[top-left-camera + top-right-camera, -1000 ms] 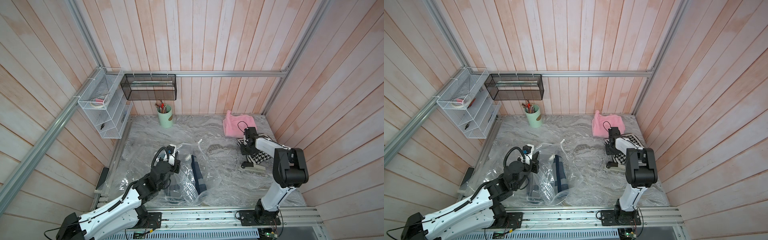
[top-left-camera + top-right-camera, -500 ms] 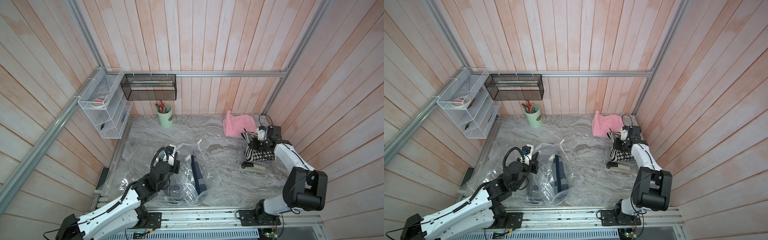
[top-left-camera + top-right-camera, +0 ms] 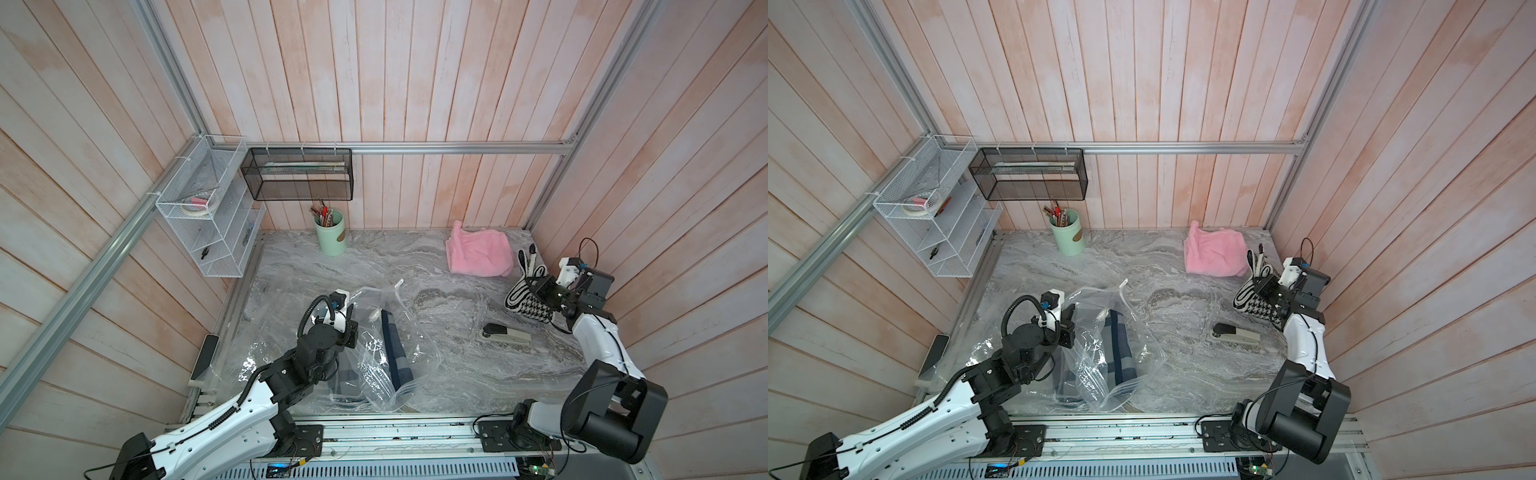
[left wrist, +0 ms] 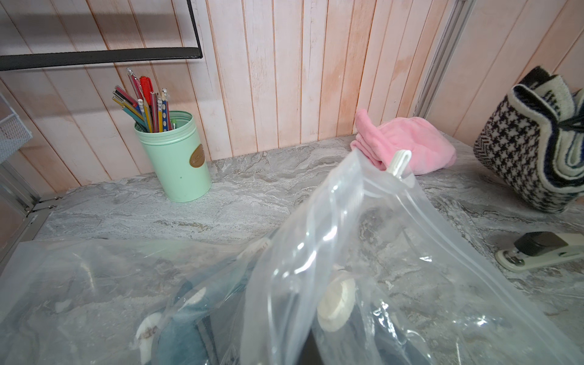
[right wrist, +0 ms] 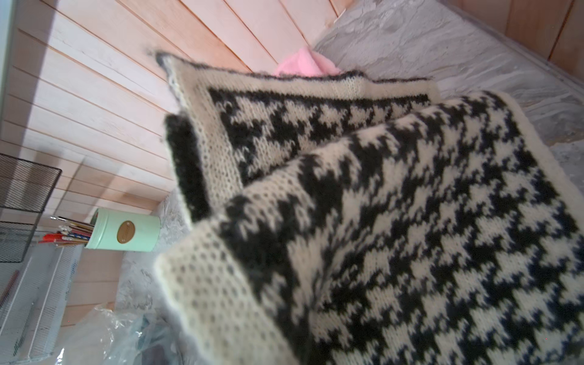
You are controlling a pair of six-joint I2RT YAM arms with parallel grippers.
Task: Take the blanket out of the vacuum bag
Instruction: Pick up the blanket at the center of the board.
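**A robot test cell dressed as a home desk**

Two white-and-black robot arms stand on a metal rail. Aluminium framing edges pale plank walls. A marble-look surface carries a pen cup and stapler; a wire rack and mesh basket hang above.

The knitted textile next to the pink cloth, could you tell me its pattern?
The knitted textile is black-and-cream houndstooth with a cream border, clearest in the right wrist view.
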